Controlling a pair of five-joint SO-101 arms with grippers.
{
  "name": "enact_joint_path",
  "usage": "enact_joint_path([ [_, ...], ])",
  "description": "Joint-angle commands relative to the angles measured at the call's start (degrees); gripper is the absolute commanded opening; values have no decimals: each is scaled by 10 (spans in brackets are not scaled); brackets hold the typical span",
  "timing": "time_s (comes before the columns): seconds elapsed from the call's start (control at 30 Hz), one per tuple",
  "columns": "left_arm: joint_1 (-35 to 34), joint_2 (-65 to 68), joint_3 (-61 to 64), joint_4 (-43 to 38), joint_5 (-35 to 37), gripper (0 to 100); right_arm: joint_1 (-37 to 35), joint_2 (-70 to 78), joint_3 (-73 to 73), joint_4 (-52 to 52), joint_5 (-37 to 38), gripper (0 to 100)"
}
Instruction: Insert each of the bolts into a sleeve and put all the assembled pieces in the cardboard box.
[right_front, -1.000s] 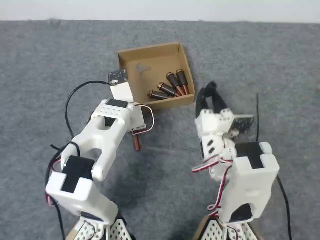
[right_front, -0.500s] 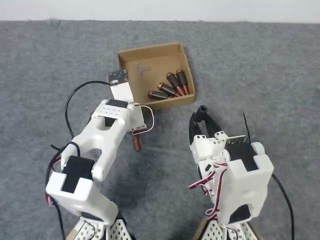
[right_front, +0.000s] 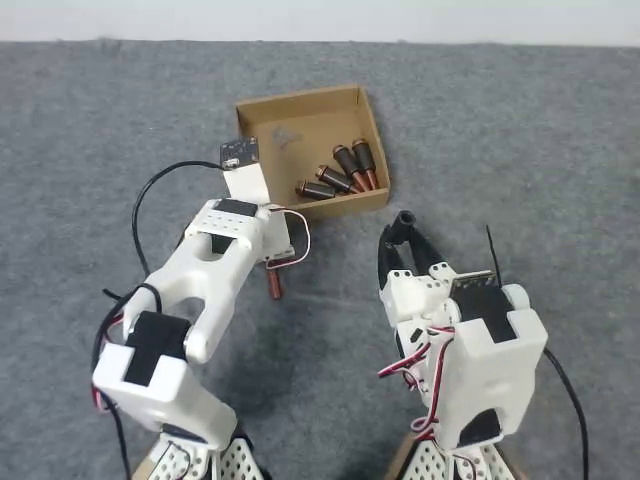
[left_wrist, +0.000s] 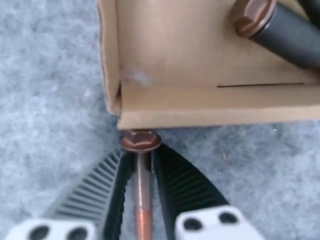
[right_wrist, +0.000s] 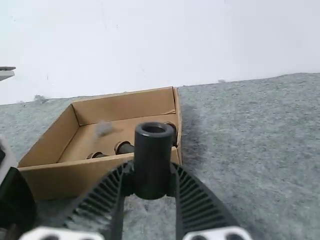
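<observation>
My left gripper (left_wrist: 142, 157) is shut on a copper bolt (left_wrist: 141, 182), hex head right at the outer front corner of the cardboard box (left_wrist: 165, 65). From above the bolt (right_front: 273, 284) pokes out under the left arm, just in front of the box (right_front: 262, 145). My right gripper (right_wrist: 150, 187) is shut on a black sleeve (right_wrist: 151, 160), held upright with its bore open. In the high view the sleeve (right_front: 404, 220) hangs to the right, in front of the box. Four assembled pieces (right_front: 340, 172) lie inside the box.
Grey carpet (right_front: 520, 150) covers the table, with free room right and left of the box. A black cable (right_front: 150, 200) loops beside the left arm. A white wall (right_wrist: 160, 40) stands behind the table.
The right arm pulled back toward its base and slightly left with the sleeve between 1.0 s and 0.5 s ago, then held still. The left arm with its bolt barely shifted.
</observation>
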Motion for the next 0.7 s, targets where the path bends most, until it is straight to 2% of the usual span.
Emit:
enact_joint_path([
  [0.0, 3, -74, -11, -17, -1, 12, -6, -7, 14, -15, 14, 6],
  [0.23, 5, -196, -10, 6, -2, 12, -6, -6, 13, -13, 14, 6],
  [0.33, 7, -222, -15, 6, -2, 12, -6, -6, 13, -11, 40, 6],
  [0.67, 7, -267, -15, -54, -3, 13, -15, -5, 13, 13, 54, 6],
])
